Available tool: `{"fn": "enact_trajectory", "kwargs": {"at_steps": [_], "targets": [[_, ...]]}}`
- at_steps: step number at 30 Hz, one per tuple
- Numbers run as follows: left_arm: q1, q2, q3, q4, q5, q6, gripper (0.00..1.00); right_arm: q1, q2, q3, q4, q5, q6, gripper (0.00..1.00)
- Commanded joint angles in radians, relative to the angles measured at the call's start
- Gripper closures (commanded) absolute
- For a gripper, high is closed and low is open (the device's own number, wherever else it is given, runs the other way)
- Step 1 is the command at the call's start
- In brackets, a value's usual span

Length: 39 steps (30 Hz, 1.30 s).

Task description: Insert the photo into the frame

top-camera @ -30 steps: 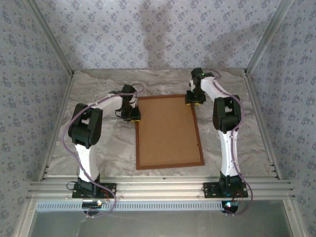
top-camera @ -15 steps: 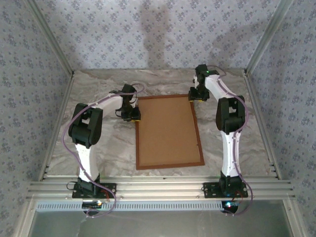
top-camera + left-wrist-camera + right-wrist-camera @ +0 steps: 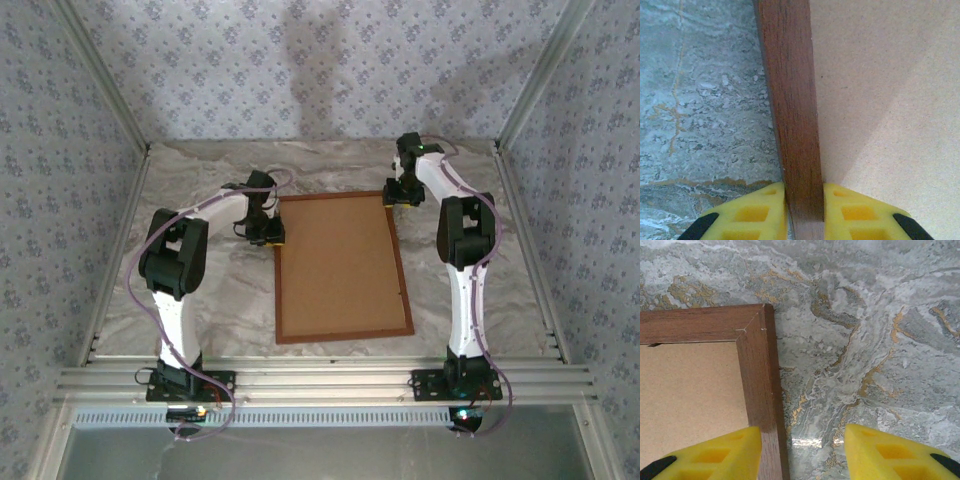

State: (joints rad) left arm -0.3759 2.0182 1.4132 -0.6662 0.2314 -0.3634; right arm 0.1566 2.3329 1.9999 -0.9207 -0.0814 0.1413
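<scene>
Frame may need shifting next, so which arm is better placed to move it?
Left, probably: the left gripper is shut on the frame, while the right gripper hangs open over its far corner.

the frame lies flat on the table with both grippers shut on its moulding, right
Not both. The left gripper is shut on the frame's moulding, but the right wrist view shows the right gripper open at its far corner, holding nothing. The frame does lie flat on the table.
</scene>
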Motion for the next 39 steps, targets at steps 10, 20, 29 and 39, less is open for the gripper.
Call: {"fn": "enact_trajectory", "kwargs": {"at_steps": [10, 20, 29, 39], "targets": [[-0.012, 0.065, -0.012, 0.007, -0.043, 0.021, 0.78, 0.019, 0.061, 0.027, -0.028, -0.008, 0.004, 0.52], [-0.014, 0.068, -0.014, 0.012, -0.039, 0.020, 0.78, 0.046, 0.125, 0.078, -0.082, -0.052, 0.024, 0.52], [-0.014, 0.068, -0.014, 0.018, -0.029, 0.018, 0.78, 0.071, 0.147, 0.091, -0.091, -0.066, 0.047, 0.52], [-0.012, 0.065, -0.020, 0.018, -0.031, 0.018, 0.78, 0.090, 0.160, 0.092, -0.095, -0.071, 0.045, 0.52]]}}
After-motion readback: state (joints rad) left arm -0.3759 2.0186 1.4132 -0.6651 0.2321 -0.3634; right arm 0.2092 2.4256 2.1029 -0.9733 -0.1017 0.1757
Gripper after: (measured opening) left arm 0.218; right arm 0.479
